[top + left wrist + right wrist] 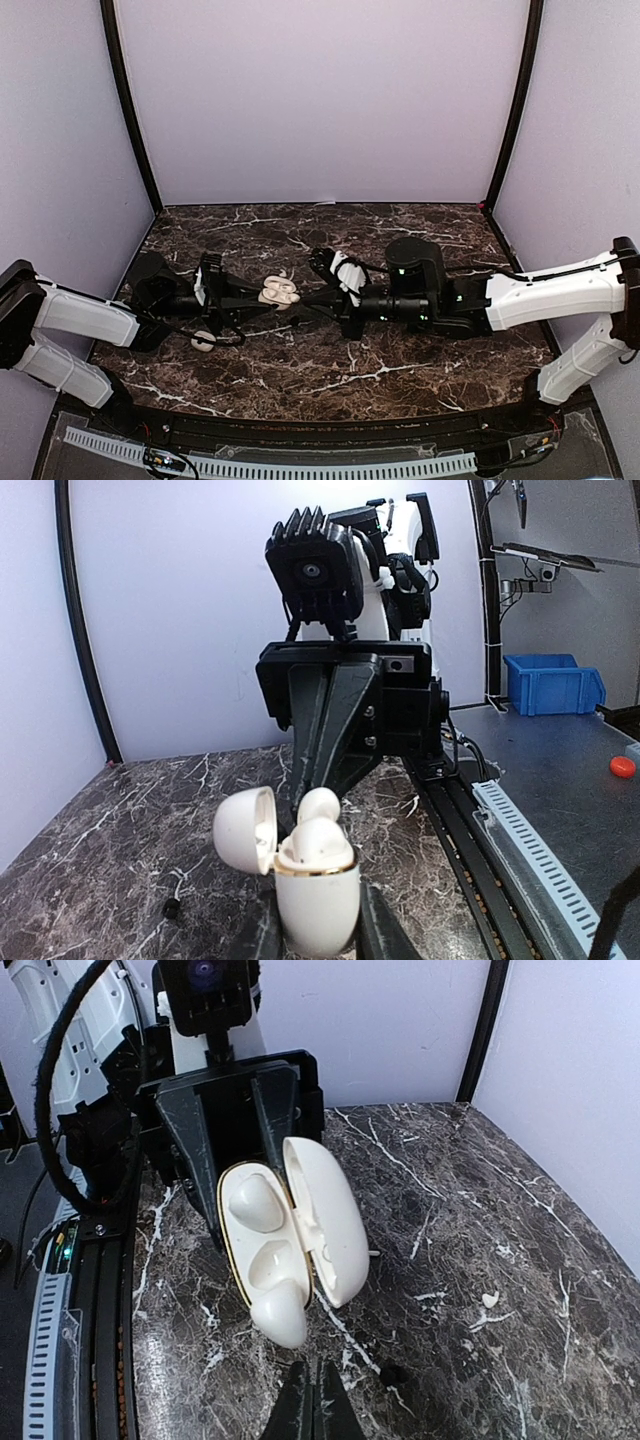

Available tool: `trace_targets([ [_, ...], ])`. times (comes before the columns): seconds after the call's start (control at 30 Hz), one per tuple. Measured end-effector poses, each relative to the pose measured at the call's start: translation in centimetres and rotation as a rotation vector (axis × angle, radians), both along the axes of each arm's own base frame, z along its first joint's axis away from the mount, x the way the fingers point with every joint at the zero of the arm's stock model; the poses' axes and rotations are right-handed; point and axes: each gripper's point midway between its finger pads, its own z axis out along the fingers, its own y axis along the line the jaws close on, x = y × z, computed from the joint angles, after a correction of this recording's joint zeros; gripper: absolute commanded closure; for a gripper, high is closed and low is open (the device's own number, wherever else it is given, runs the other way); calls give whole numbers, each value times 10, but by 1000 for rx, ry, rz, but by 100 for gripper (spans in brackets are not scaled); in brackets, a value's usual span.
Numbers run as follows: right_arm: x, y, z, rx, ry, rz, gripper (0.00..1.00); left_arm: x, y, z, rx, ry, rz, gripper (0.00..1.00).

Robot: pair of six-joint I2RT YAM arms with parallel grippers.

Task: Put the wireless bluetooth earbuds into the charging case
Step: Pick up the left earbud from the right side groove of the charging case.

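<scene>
Seating step: left gripper (318, 920) clamps the open case (325, 1220), an earbud (280, 1315) half-in at its 6 o'clock end; right gripper (312, 1400), tips pressed together just beneath, should push it home.

The lower edge of the left wrist view cuts off most of the left gripper (320, 935) clamped around the charging case. The right gripper (313, 1400) shows only as two dark tips at the right wrist view's bottom edge; they do not pinch the white earbud (280, 1318) just beyond them. From above, that earbud is too small to separate from the case. A dark speck (171, 908) on the surface (100, 860) is too small to identify.
</scene>
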Motion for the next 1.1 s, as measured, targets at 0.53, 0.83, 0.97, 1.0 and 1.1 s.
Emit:
trace_targets([
  [0.53,-15,9,-1,10,15,78,100,-3,0,-1,2,-2,-21,100],
  [0.83,-26,14,-2,0,14,110,99,-4,-1,-2,4,2,-30,100],
  [0.97,-30,17,2,7,5,123,88,-5,-1,-2,5,3,-32,100],
  [1.0,-30,17,2,7,0,127,85,-5,-1,-2,5,3,-32,100],
  [1.1,-34,18,3,7,-5,145,81,-5,-1,-3,5,4,-33,100],
])
